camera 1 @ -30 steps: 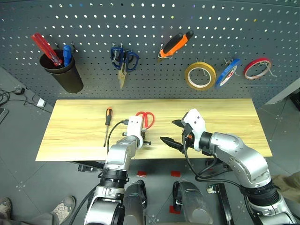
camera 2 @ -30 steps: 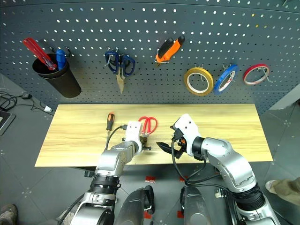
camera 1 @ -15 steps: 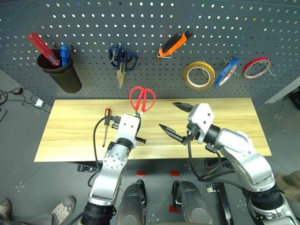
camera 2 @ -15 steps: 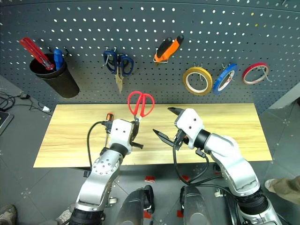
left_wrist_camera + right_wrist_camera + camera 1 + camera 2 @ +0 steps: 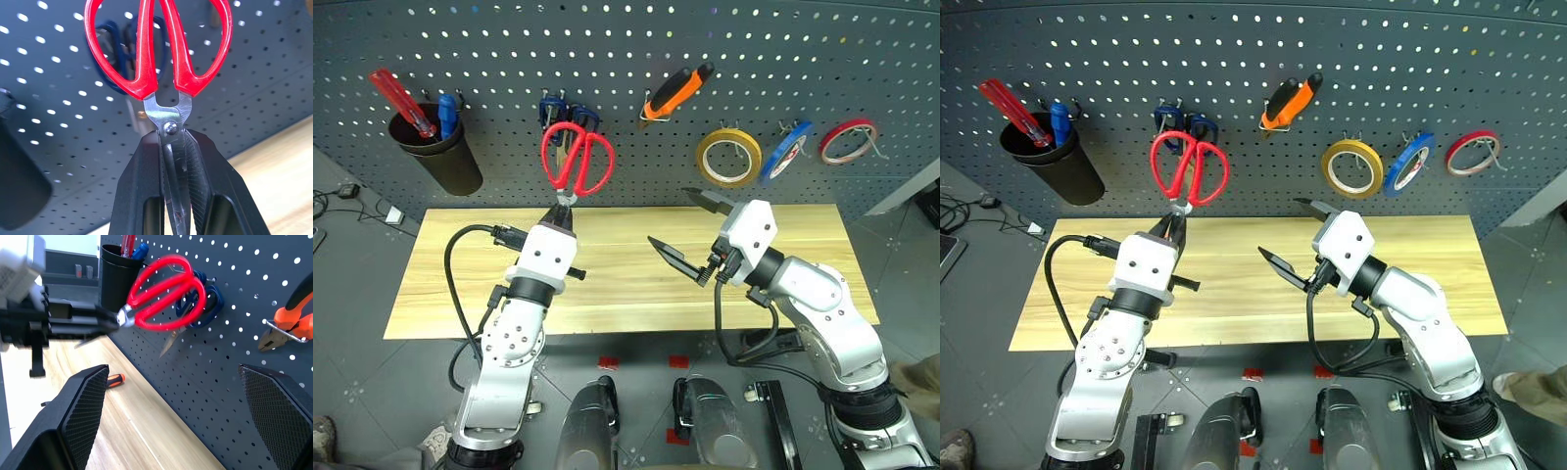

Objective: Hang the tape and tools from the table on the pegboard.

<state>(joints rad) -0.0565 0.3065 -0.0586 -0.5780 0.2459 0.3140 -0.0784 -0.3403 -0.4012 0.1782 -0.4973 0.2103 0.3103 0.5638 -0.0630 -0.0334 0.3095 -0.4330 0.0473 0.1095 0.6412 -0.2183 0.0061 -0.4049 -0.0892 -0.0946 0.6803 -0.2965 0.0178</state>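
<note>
In the left eye view, the red-handled scissors [image 5: 577, 164] are held by the blades in the clamped left gripper [image 5: 556, 217] before the dark grey perforated pegboard [image 5: 626, 59], while in the right wrist view the right gripper [image 5: 171, 396] is spread wide, empty, beside that pegboard.

A workshop: a grey pegboard [image 5: 626, 59] hung with tools above a wooden table [image 5: 636, 284].

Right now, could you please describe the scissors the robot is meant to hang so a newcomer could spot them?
Find the pegboard. In front of it, the left end effector holds the red-handled scissors by the blades, handles up. The dark-blue-handled scissors behind them already hang there.
</note>
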